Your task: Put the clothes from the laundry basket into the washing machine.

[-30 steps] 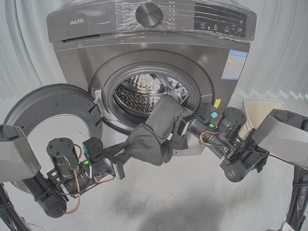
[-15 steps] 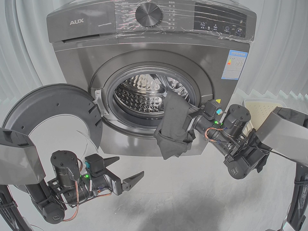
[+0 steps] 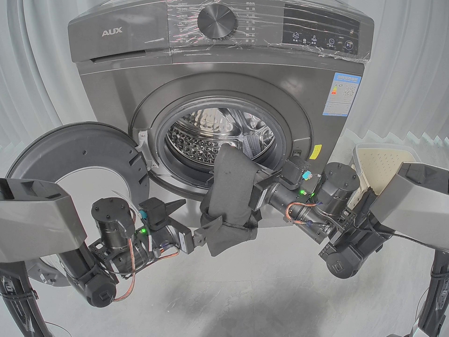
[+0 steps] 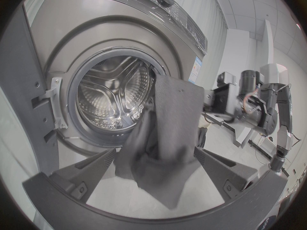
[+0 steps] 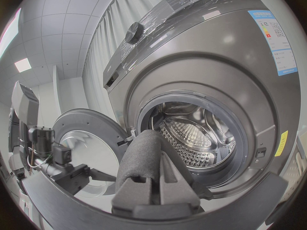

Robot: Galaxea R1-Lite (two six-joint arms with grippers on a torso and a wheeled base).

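The garment (image 3: 231, 188) is hanging from the right gripper in front of the lip of the drum (image 3: 206, 136) at about 5 o'clock of the opening. Its upper end is still outside the mouth, and most of its length hangs down in front of the washer (image 3: 215, 80). None of it is lodged in the drum yet.

Half a second ago the garment was held higher and further toward 3 o'clock. It has since been brought down and across in front of the middle of the lip. Over the same time the left gripper (image 4: 154, 151), which had been drawn back low and well apart from the cloth, has been raised to the garment's hanging end at about 7 o'clock of it. This is judged to be a fresh approach for lifting the loose end, so that the whole piece can be fed in together.

The left gripper is spread wide. The hanging cloth lies between its fingers, one finger appears to touch the lower edge, and nothing is gripped. The right gripper (image 5: 155, 179), at 3 o'clock of the garment, is closed tight on a fold of it. The door (image 3: 75, 155) stands swung open at 9 o'clock.
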